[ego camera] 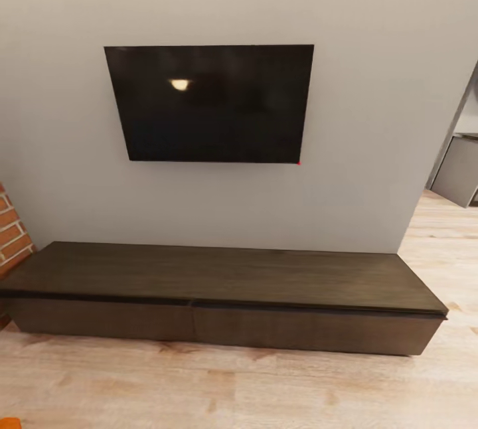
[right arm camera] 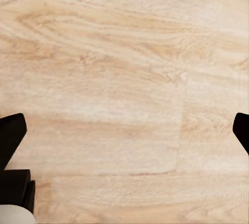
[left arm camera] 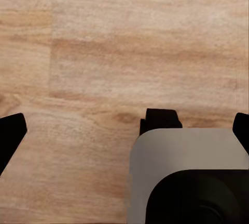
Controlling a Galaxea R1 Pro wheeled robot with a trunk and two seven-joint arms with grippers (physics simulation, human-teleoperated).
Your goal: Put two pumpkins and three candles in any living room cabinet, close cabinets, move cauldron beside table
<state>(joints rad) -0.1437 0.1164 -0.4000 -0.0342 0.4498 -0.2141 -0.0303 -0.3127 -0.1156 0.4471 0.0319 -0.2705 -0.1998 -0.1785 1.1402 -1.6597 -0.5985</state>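
Note:
The cabinet (ego camera: 219, 283), a long low dark brown unit, stands against the grey wall under the television, and both of its drawer fronts (ego camera: 312, 331) are shut flush. A bright orange scrap (ego camera: 8, 424) shows at the lower left corner of the head view, cut off by the frame; it may be a pumpkin. The candles, the cauldron and the table are out of view. My left gripper (left arm camera: 125, 133) hangs open over the wooden floor, holding nothing. My right gripper (right arm camera: 126, 133) is also open over bare floorboards.
A black television (ego camera: 212, 103) is mounted on the wall above the cabinet. Red brickwork (ego camera: 10, 230) borders the cabinet's left end. A doorway with grey furniture (ego camera: 458, 173) opens at the right. A grey and black part of my own body (left arm camera: 189, 177) shows below the left gripper.

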